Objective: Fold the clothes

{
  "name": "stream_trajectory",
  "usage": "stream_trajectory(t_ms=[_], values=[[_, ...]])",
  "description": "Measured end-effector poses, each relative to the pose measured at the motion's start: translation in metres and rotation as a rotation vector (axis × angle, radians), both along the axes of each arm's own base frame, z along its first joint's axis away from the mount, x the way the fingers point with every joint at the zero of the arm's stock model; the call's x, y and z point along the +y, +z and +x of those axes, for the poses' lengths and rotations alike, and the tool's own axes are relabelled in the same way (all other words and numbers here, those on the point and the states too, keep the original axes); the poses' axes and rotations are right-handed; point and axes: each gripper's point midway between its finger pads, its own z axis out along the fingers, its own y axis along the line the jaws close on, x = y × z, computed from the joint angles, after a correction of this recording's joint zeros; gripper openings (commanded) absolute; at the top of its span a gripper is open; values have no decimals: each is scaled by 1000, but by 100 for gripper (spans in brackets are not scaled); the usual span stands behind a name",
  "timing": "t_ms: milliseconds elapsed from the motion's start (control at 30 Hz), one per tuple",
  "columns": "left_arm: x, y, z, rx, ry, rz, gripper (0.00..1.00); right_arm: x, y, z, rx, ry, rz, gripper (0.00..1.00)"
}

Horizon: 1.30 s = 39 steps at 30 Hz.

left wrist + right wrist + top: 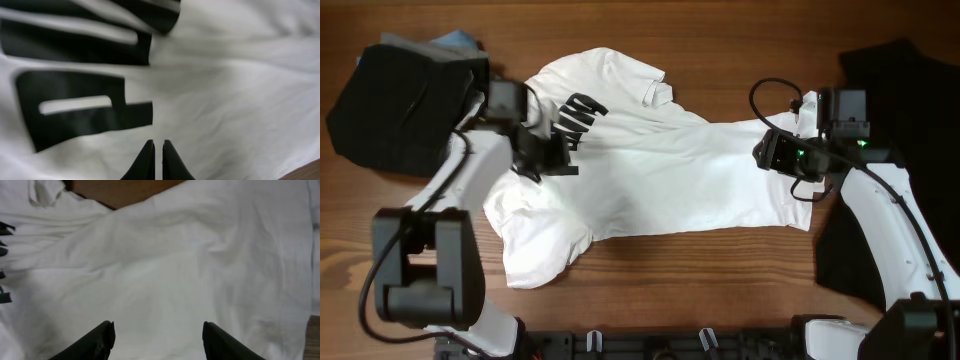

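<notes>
The white T-shirt (670,170) with black PUMA lettering (582,115) lies spread and wrinkled across the middle of the wooden table, collar to the left. My left gripper (558,160) is shut and hovers over the chest beside the letter P (75,107); its fingertips (158,145) hold nothing I can see. My right gripper (767,152) is open and empty over the plain white lower part of the shirt (175,255), fingers (159,330) spread wide. A large black garment (900,90) lies at the right edge, partly under the right arm.
A folded black cloth (400,110) lies at the far left with a grey-blue piece (455,42) showing behind it. Bare wooden table (720,270) shows in front of and behind the shirt. Both arm bases stand at the front edge.
</notes>
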Motion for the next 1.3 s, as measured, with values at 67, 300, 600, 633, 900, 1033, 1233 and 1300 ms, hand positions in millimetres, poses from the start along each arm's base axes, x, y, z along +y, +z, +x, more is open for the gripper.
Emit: stream_trajectory(t_ms=[67, 300, 600, 633, 900, 1033, 1233, 1300], values=[[3, -29, -22, 76, 16, 45, 7, -7, -9, 3, 17, -17, -21, 64], [25, -39, -32, 145, 155, 38, 11, -78, -84, 24, 134, -246, 5, 62], [30, -38, -33, 154, 177, 37, 16, -124, -82, 35, 49, -402, 250, 73], [31, -38, -33, 154, 178, 37, 16, -125, -82, 35, 47, -404, 250, 72], [30, -38, -33, 154, 177, 33, 19, -130, -106, 55, 27, -420, 244, 8], [30, -37, -33, 152, 180, 33, 20, -131, -95, 83, -108, -376, 283, 4], [30, -37, -33, 152, 180, 34, 20, -128, -20, 144, -366, -249, 390, 71], [30, -37, -33, 152, 180, 34, 20, -131, -5, 154, -406, -232, 388, 77]])
